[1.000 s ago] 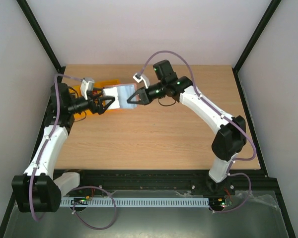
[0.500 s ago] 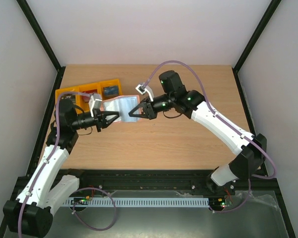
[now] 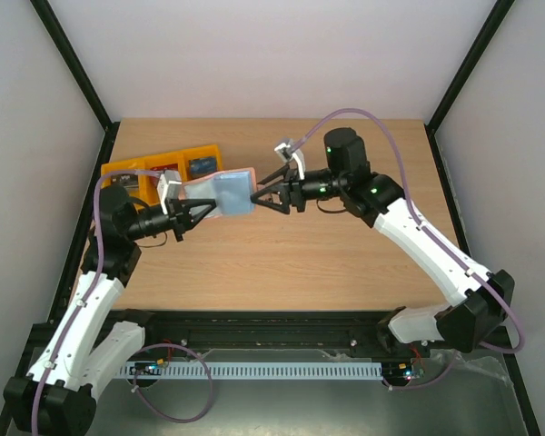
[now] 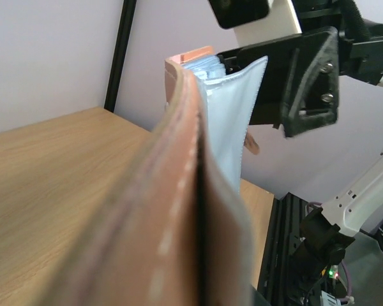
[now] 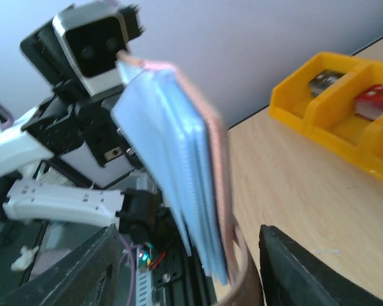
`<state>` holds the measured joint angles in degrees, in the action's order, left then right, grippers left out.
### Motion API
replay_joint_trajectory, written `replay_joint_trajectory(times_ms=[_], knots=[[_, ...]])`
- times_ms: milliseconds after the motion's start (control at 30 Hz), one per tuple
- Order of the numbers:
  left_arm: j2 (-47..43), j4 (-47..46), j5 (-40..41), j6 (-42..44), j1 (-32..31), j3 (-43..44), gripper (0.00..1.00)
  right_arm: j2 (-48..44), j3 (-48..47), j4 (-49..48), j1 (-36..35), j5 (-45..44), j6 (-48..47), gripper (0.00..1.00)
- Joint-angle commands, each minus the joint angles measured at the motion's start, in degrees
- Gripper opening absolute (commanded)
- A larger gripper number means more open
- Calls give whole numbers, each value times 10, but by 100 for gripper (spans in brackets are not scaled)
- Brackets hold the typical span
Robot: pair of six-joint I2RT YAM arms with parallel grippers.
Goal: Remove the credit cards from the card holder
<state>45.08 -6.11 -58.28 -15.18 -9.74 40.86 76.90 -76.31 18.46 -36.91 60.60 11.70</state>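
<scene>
The card holder [image 3: 223,193], pale blue face with a pinkish-brown rim, hangs above the table between both arms. My left gripper [image 3: 203,212] is shut on its left edge; in the left wrist view the tan-brown cover [image 4: 185,191] fills the frame edge-on. My right gripper [image 3: 260,195] is open at the holder's right edge, its black fingers [image 5: 83,274] standing well apart on either side of the holder [image 5: 172,166]. Credit cards lie in the yellow tray: a dark grey one [image 5: 323,79], a red one [image 5: 373,99] and a blue one [image 3: 200,166]. Any cards inside the holder are hidden.
The yellow three-compartment tray [image 3: 143,167] sits at the back left of the table, just behind the holder and my left arm. Black frame posts and pale walls border the table on the left, right and back.
My left gripper has closed on the holder's left edge. My right gripper has opened off the right edge. Holder and both grippers have shifted forward and right, off the tray.
</scene>
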Motion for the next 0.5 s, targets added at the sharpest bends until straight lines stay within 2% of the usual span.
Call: replay_joint_trajectory(times_ms=[0,100,400,467], knots=[[-11,-62,-5,-12,1,5,2,-5,7,-55,10,-34,29,54],[-12,-79,-6,-16,1,2,2,5,7,-91,10,-32,65,46],[-20,-94,-28,-1,0,-2,2,23,8,-150,-12,-68,97,44],[-21,-100,-33,6,0,-4,2,34,0,-152,-24,-63,95,47]])
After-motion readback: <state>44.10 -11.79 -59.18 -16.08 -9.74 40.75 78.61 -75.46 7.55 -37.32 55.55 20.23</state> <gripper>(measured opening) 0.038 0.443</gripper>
